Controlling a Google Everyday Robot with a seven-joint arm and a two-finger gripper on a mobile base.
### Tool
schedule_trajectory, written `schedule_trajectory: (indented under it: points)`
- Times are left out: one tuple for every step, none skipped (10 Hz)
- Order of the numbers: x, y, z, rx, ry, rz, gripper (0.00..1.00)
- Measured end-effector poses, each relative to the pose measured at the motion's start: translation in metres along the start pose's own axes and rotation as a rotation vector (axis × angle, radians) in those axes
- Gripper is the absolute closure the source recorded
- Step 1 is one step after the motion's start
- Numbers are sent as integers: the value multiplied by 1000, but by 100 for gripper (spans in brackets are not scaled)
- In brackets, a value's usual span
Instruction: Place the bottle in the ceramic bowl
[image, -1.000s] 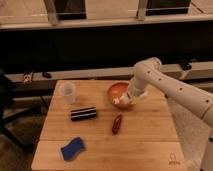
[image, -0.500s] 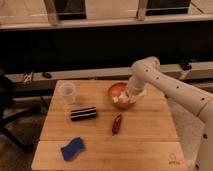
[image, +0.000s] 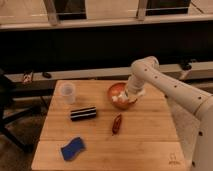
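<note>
My gripper (image: 131, 95) hung low over the right rim of the round orange-brown glazed ceramic bowl (image: 113, 90), which sat on the wooden surface (image: 145, 142) toward its back edge. The small white plastic bottle (image: 119, 97) was still up at my gripper, over the bowl, pale against the glaze, right under my wrist. My fingers were nearly closed, but whether they had any hold on the bottle, I could not tell; my own arm covered that spot.

As I judged it, the step was the release. Doing it well meant letting go only once the bottle rested on the bowl's floor, opening gently so it would not be flicked over the rim, then lifting straight up without catching the bowl's edge and dragging it.

The translucent white cup (image: 67, 93) stood well to the left, the dark striped bar (image: 83, 113) and the slender dark red object (image: 117, 123) lay nearer the front, the blue sponge (image: 73, 148) nearest, all well apart from my path.
</note>
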Motion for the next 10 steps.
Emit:
schedule_trajectory:
  points:
    - [2, 0, 1, 1, -1, 2, 92]
    - [3, -1, 2, 0, -2, 4, 92]
    - [3, -1, 3, 0, -3, 3, 90]
    - [2, -3, 4, -1, -6, 3, 85]
    - [2, -3, 5, -1, -6, 3, 85]
    - [2, -4, 6, -1, -8, 4, 85]
    - [2, -5, 7, -2, -9, 3, 84]
    - [3, -5, 7, -2, -12, 5, 77]
    - [3, -5, 8, -3, -13, 5, 70]
    - [3, -6, 8, -3, -14, 5, 63]
